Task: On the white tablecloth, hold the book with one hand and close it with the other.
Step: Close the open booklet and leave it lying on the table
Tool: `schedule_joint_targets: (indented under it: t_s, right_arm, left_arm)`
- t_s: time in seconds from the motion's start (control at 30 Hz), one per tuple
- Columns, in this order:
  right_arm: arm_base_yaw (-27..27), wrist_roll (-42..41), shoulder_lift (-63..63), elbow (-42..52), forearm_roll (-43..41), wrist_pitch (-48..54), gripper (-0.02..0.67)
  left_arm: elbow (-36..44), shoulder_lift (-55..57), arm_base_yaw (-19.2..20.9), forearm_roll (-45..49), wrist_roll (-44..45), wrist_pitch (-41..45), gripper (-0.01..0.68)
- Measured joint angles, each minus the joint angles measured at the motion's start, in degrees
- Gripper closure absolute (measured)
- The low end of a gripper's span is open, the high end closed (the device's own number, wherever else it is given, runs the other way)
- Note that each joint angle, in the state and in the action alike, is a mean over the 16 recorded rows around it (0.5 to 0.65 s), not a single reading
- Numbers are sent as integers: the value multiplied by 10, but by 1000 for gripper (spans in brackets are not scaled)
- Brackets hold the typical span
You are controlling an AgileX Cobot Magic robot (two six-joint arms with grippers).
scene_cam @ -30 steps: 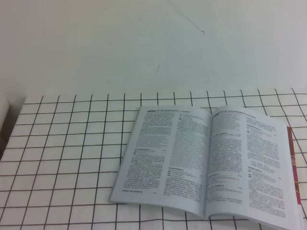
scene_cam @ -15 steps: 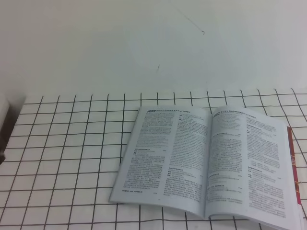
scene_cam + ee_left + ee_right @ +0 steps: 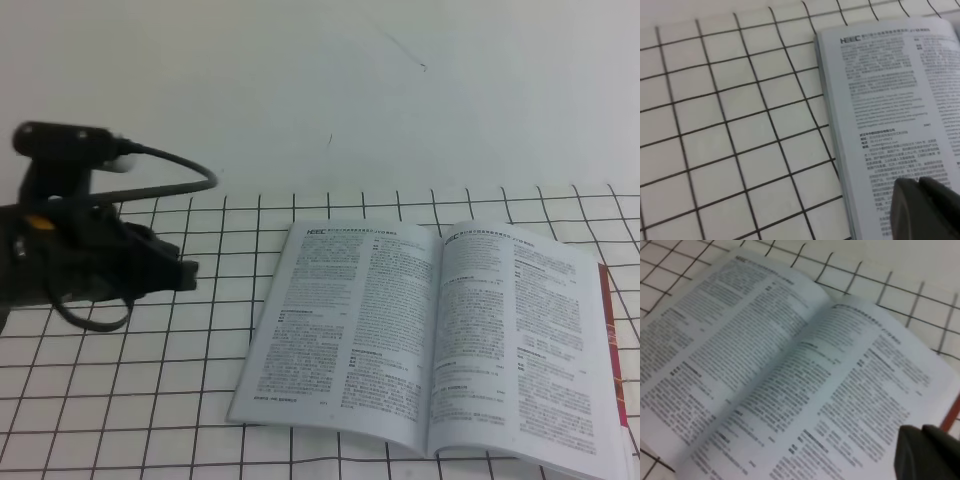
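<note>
The book (image 3: 430,340) lies open and flat on the white tablecloth (image 3: 130,380), right of centre, showing pages of dense small text. A red strip of its cover (image 3: 608,330) shows at its right edge. My left gripper (image 3: 188,272) is at the left, above the cloth, pointing at the book and about two squares short of its left edge; its fingers look shut and empty. The left wrist view shows its fingertips (image 3: 927,210) over the book's left page (image 3: 890,100). My right arm is outside the high view. Its fingertips (image 3: 925,452) look shut above the right page (image 3: 790,370).
A plain white wall (image 3: 300,90) rises behind the cloth. A black cable (image 3: 170,180) loops from the left arm's camera mount. Bare gridded cloth (image 3: 730,125) lies left of the book.
My left arm has come into the high view from the left and now reaches toward the book. The book has not moved.
</note>
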Motion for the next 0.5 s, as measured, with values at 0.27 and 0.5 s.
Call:
schedule_joint_targets:
  t_s: [0.27, 0.5]
  right_arm:
    - [82, -103, 185, -39, 107, -37, 652]
    - [153, -116, 320, -71, 139, -61, 652]
  left_arm:
    - [-61, 136, -60, -5, 30, -5, 676]
    - [-71, 221, -79, -14, 35, -53, 676]
